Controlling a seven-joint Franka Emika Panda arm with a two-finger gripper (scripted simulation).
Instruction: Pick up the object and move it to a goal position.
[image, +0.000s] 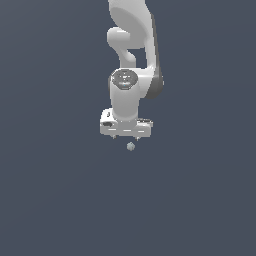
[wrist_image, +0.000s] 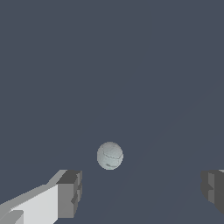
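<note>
The object, a tiny pale grey ball (image: 131, 146), lies just below the white gripper (image: 126, 136) in the exterior view. In the wrist view the ball (wrist_image: 110, 155) sits ahead of the wide gap between the two grey fingertips (wrist_image: 70, 192), nearer to that one than to the other. The gripper (wrist_image: 142, 190) is open and holds nothing. The ball touches neither finger.
A plain dark blue-grey surface (image: 60, 200) fills both views. The white arm (image: 132, 50) rises above the gripper in the exterior view. No other objects show.
</note>
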